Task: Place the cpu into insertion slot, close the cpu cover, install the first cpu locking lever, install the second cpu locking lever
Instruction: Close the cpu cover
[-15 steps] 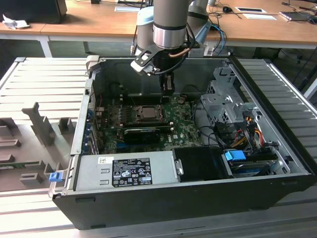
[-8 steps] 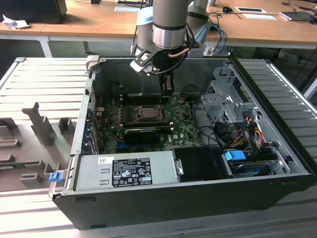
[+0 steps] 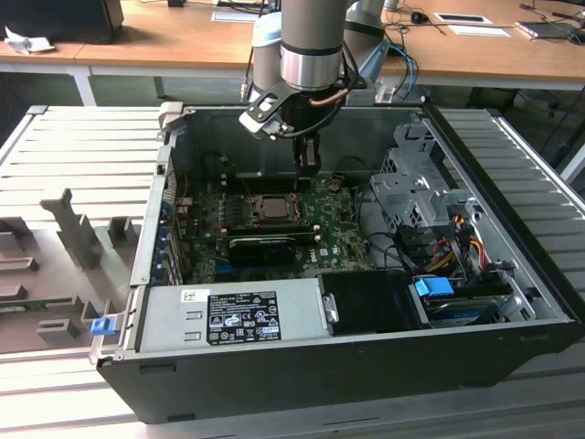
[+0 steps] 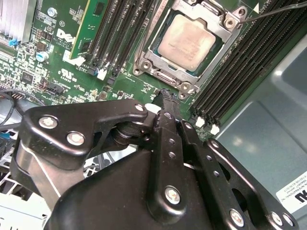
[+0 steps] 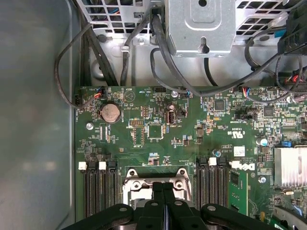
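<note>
Second wrist view: my end effector [image 4: 165, 95], closed and empty, hangs near the cpu cover [image 4: 163, 64] lying over the seated cpu [image 4: 187, 43]. This is apparently the lever-locking step, which needs precise pressure.

a grey ribbed metal desk [image 3: 82, 146] carries an open black computer case [image 3: 347, 366] lying on its side. grey upright fixtures [image 3: 78, 229] stand on the desk at the exterior view's left, just beside the case.
</note>
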Robot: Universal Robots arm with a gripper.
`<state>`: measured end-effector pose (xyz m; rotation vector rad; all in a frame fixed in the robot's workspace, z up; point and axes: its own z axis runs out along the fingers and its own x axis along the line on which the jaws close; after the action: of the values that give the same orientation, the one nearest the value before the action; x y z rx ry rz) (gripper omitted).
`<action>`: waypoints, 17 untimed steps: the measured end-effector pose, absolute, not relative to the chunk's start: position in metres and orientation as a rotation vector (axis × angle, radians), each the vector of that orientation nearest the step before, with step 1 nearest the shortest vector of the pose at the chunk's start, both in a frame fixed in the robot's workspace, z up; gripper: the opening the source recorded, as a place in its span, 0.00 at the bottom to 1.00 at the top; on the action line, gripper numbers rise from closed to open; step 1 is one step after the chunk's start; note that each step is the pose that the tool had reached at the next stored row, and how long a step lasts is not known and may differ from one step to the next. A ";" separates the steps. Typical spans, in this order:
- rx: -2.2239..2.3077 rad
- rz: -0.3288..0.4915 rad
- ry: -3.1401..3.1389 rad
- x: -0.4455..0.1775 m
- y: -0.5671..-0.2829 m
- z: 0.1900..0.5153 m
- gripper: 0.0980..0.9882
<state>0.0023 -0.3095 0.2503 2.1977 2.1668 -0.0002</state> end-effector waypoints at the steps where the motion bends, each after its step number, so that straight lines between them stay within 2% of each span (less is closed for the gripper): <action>1: 2.198 0.000 2.167 0.002 -0.310 0.250 0.01; 17: 2.198 0.000 2.167 -0.001 -0.310 0.250 0.01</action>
<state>-0.0011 -0.3095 0.2503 2.1977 2.1669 -0.0001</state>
